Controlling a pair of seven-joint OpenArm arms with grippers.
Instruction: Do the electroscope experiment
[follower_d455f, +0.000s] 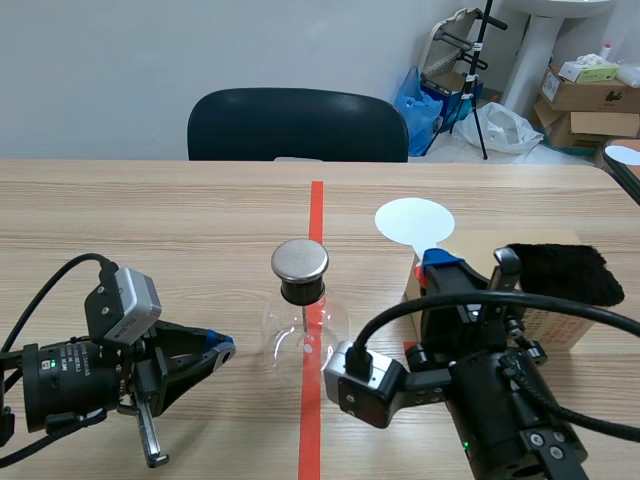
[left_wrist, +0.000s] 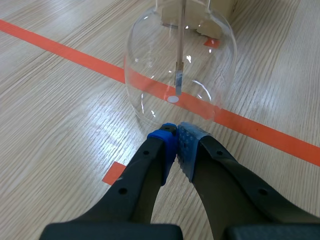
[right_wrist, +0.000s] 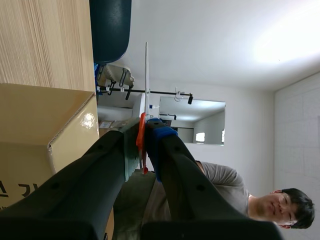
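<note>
Glass and bare metal mark your target: the electroscope (follower_d455f: 300, 315) stands upright on the table (follower_d455f: 150, 230), right on the orange-red tape line between the two arms. It is a clear rounded flask with a black neck, a flat round metal cap (follower_d455f: 300, 260) on top and a thin rod hanging inside. Your right pincer (follower_d455f: 432, 262) is closed on the orange handle of a white disc paddle (follower_d455f: 414, 221). The paddle is level, its handle running sideways and the disc lying flat beyond the fingers. From that disc the metal cap lies to the robot's left and, as I judge it, somewhat lower, with a clear gap between them, so the coming move looks like a sideways carry toward the cap. Your left pincer (follower_d455f: 222, 349) is closed on nothing, lying low with its tips just beside the flask's base, not touching as far as the left wrist view shows. Beside the right arm sits a cardboard box (follower_d455f: 470, 245) with a black fur cloth (follower_d455f: 560, 272) on it.
</note>
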